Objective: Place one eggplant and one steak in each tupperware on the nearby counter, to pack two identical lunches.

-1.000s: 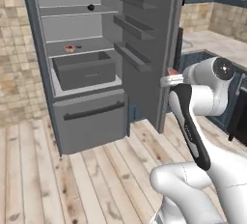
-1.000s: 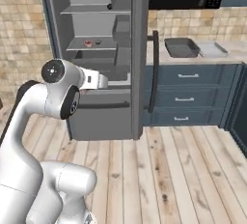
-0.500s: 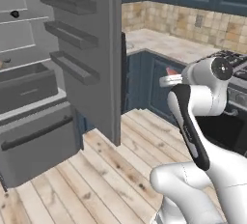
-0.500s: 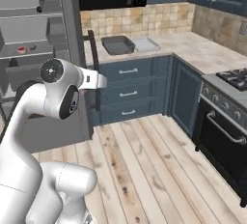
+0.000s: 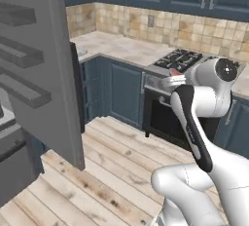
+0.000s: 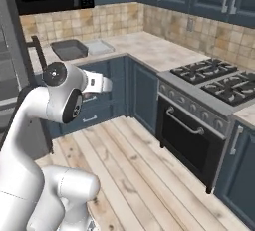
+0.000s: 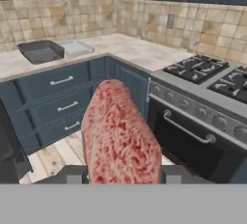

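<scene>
1. The steak (image 7: 120, 133), a pink, mottled slab of raw meat, stands upright at the 6 o'clock edge of the hand view, held between the two dark tips of the pincer (image 7: 121, 174).
2. The pincer is closed on the steak, one tip pressed against each side of its lower end.
3. From the left base view a reddish sliver shows at the front of the hand (image 5: 174, 75); it is probably the same steak, though too small to tell for certain.
4. The dark grey tub (image 7: 41, 51) sits on the table (image 7: 135, 49) toward 10 o'clock in the hand view, well apart from the steak.
5. The pale grey tray (image 7: 76, 48) lies just beside the tub, on its 3 o'clock side; whether they touch cannot be told.
6. From the right base view, both containers rest on the table at about 11 o'clock, beyond the white arm (image 6: 50, 105).
7. Blue-grey drawers (image 7: 60, 103) with silver handles sit under the containers.
8. A stove (image 6: 209, 78) with black burners occupies the 3 o'clock side, its oven door (image 6: 191, 143) below.
9. The open fridge door (image 5: 41, 69) fills the 9 o'clock side of the left base view, above the wooden floor (image 5: 112, 171).
</scene>
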Available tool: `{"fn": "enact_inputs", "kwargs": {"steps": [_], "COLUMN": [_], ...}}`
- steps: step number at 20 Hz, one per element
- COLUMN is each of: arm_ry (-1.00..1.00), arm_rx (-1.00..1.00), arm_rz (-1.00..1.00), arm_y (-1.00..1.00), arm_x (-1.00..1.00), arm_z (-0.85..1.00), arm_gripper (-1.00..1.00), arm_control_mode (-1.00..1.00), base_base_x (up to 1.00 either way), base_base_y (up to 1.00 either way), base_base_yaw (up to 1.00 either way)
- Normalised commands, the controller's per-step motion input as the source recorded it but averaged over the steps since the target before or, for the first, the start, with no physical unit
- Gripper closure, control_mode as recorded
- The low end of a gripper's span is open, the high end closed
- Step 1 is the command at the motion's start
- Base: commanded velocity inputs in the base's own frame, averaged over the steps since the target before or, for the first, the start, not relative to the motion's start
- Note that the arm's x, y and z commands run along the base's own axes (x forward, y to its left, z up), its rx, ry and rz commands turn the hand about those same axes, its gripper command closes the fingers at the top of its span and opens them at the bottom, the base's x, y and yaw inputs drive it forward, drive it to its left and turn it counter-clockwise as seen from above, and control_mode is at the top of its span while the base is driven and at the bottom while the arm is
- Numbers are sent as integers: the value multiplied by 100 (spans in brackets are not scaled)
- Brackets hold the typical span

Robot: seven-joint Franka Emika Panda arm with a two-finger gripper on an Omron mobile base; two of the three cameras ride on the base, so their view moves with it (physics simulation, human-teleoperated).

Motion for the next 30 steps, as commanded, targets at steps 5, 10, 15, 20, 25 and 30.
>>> {"fn": "enact_inputs", "kwargs": {"steps": [5, 10, 15, 20, 25, 30], "arm_ry": [0, 0, 0, 0, 0, 0], "arm_rx": [0, 0, 0, 0, 0, 0], "arm_rz": [0, 0, 0, 0, 0, 0], "arm_y": [0, 0, 0, 0, 0, 0], "arm_x": [0, 0, 0, 0, 0, 0], "arm_z": [0, 0, 0, 0, 0, 0], "arm_gripper": [100, 100, 100, 100, 100, 100], "arm_control_mode": [100, 100, 100, 100, 100, 100], "base_base_x": [99, 100, 98, 100, 85, 98], "base_base_y": [-30, -3, 0, 0, 1, 13], "base_base_yaw": [-28, -7, 13, 37, 53, 52]}}
